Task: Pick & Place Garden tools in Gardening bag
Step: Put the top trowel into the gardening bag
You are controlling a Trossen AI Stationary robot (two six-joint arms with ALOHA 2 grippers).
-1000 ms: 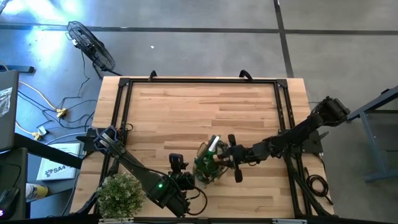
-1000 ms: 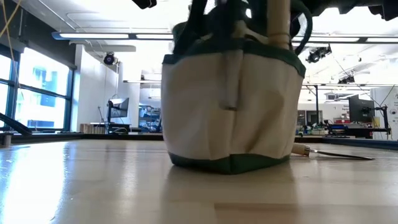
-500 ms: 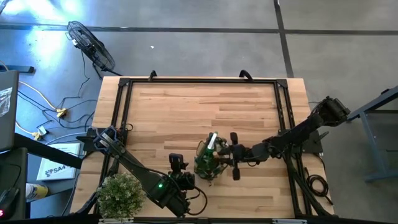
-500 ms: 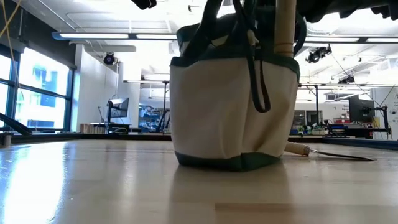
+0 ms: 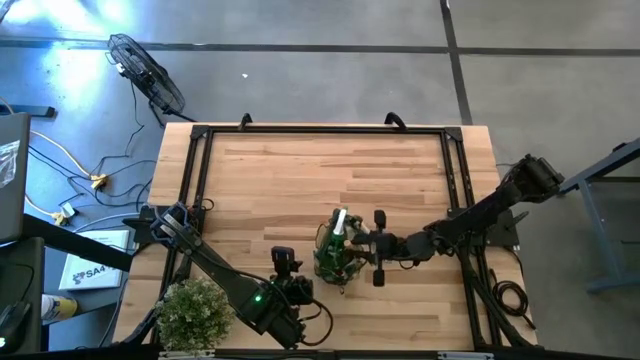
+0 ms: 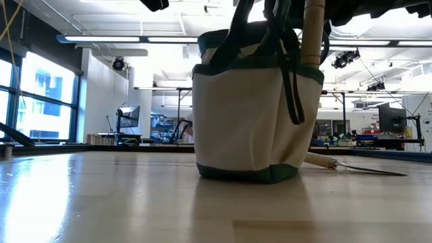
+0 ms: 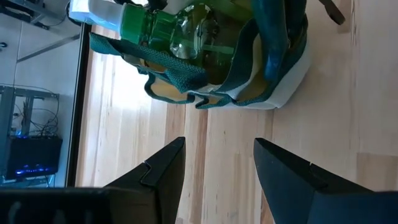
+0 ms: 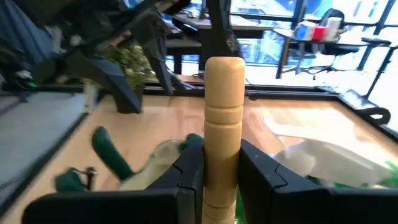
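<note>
My right gripper (image 8: pixel 222 163) clamps a wooden handle (image 8: pixel 223 124) over the gardening bag (image 5: pixel 335 256); my left gripper (image 7: pixel 216 163), jaws apart, waits beside the plant (image 5: pixel 194 311).

The bag (image 6: pixel 253 115) has pale cream cloth sides with dark green trim along its rim and base, and dark green strap handles. A tool handle (image 8: pixel 222 130) of light tan, unpainted wood stands between 2 black fingers (image 8: pixel 189 168). A bright green and white piece (image 7: pixel 149 22) shows inside the bag. The table (image 5: pixel 300 170) is light blond wood in narrow planks, edged by a black frame. The bushy plant (image 5: pixel 193 310) is muted green. Both arms are black.
</note>
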